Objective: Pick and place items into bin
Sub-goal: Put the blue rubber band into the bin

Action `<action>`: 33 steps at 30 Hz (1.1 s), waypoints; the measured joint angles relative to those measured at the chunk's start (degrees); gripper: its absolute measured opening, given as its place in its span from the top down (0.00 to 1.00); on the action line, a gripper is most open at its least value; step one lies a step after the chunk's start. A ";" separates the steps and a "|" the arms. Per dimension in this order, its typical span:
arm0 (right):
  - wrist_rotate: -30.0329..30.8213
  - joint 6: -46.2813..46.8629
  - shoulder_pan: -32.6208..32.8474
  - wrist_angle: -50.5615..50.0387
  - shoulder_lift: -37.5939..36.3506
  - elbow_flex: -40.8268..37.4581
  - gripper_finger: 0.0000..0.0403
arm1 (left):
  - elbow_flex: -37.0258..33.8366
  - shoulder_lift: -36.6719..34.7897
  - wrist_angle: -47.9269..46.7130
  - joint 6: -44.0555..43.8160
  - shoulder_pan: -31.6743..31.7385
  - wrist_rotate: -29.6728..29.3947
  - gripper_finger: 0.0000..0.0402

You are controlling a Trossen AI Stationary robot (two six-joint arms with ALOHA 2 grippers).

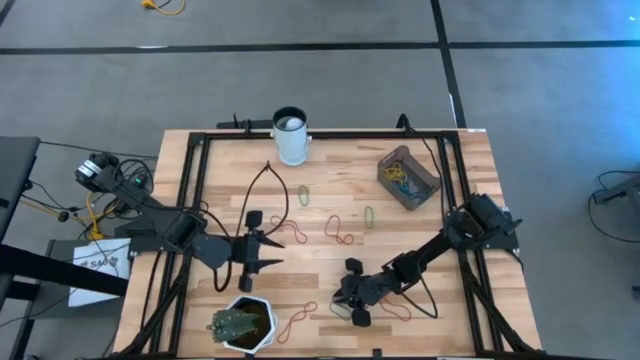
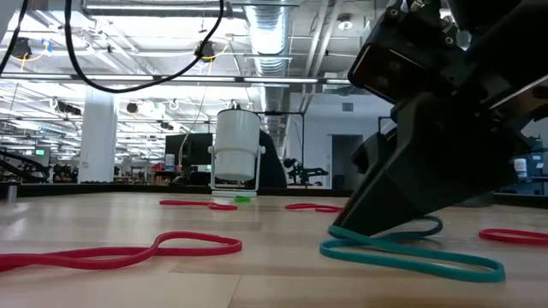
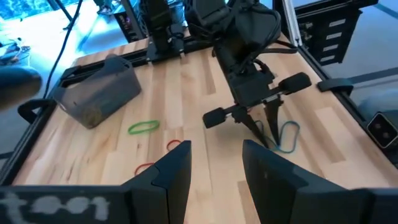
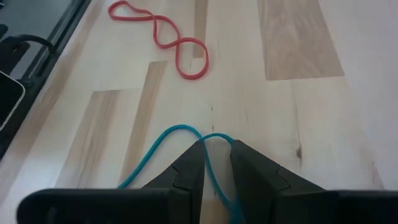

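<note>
Right wrist view is showing the right gripper (image 4: 216, 160) with its dark, wedge-shaped fingers (image 4: 189, 167) standing narrow on the pale wooden worktop (image 4: 298, 93), a thin teal rubber band (image 4: 180, 130) running up between the tips; whether the tips are actually pinching it is not clear. That band is lying flat as a long twisted loop, its curved end arching just ahead of the tips. Ahead of it, well apart, a red band (image 4: 168, 38) is lying in a figure-eight, its long axis slanting across the planks.

From above, the right gripper (image 1: 355, 300) is sitting near the worktop's front edge, well apart from the bin (image 1: 408, 178), a small shallow rectangular tray of dark translucent plastic at the far right corner, turned askew to the worktop's edges and already holding a tangle of bands. More loops, red (image 1: 338, 231) and green (image 1: 303, 195), are lying scattered across the worktop, clear of the bin and a white cylindrical cup (image 1: 291, 136). The left gripper (image 1: 257, 240) is hanging above the worktop beside a white hexagonal plant pot (image 1: 243, 322), its fingers standing apart and holding nothing.
</note>
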 joint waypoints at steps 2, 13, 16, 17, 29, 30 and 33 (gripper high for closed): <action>0.20 -0.01 0.00 -1.76 -0.09 0.08 0.81 | 0.00 0.00 -0.03 -0.81 -0.34 0.05 0.66; 6.78 -8.85 2.85 -3.39 0.04 0.08 0.81 | 0.00 0.00 -0.66 -3.33 -1.65 0.13 0.66; 9.41 -9.06 2.70 -3.49 0.06 -0.02 0.81 | 0.00 0.00 -0.78 -3.64 -1.65 0.13 0.66; 10.10 -9.76 2.46 -3.14 0.08 -0.05 0.81 | 0.00 0.00 -0.95 -3.67 -1.64 0.13 0.66; 8.58 -13.53 -3.49 0.60 0.34 -0.29 0.81 | 0.00 0.00 -1.40 -6.47 -1.64 0.10 0.66; 7.23 -13.52 -3.94 0.71 0.32 -0.29 0.81 | 0.00 0.01 -1.52 -6.77 -1.65 0.11 0.66; 3.32 -13.46 -5.13 0.97 0.28 -0.25 0.81 | 0.00 0.02 -1.55 -6.83 -1.63 0.11 0.66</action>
